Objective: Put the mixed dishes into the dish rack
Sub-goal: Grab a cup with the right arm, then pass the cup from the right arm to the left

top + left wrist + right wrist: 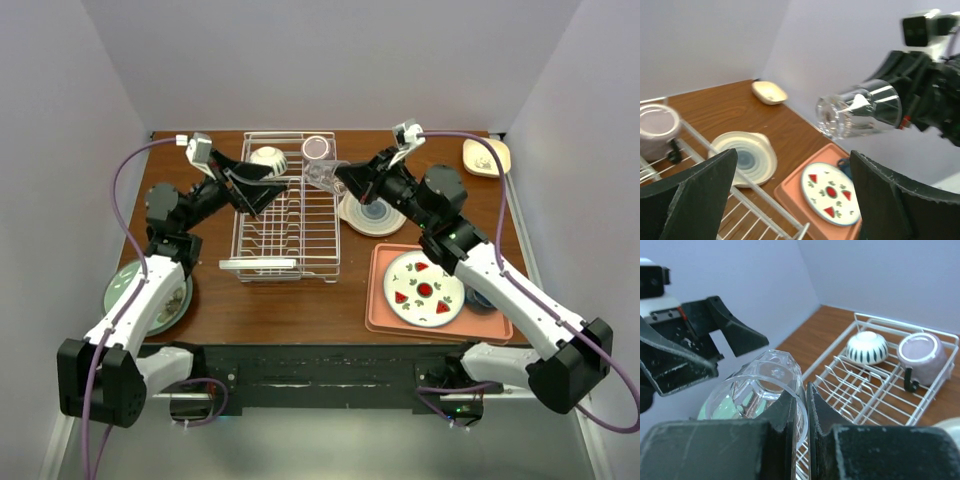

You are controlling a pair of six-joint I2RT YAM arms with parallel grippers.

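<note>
Clear glass (324,177) hangs on its side over the dish rack's (290,240) right edge, rim pinched by the right gripper (806,405); the left gripper (790,200) faces it w/ jaws spread wide, holding nothing. Best approach, imo: tip it mouth-down, lower it beside the purple cup (318,148), and let go only once it sits on the wire.

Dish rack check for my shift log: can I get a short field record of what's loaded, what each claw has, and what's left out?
In dish rack: striped white bowl, purple cup
Right claw: shut on clear glass
Left claw: open, empty
Still out: blue-ringed cream plate, watermelon plate on salmon tray, green plate
</note>
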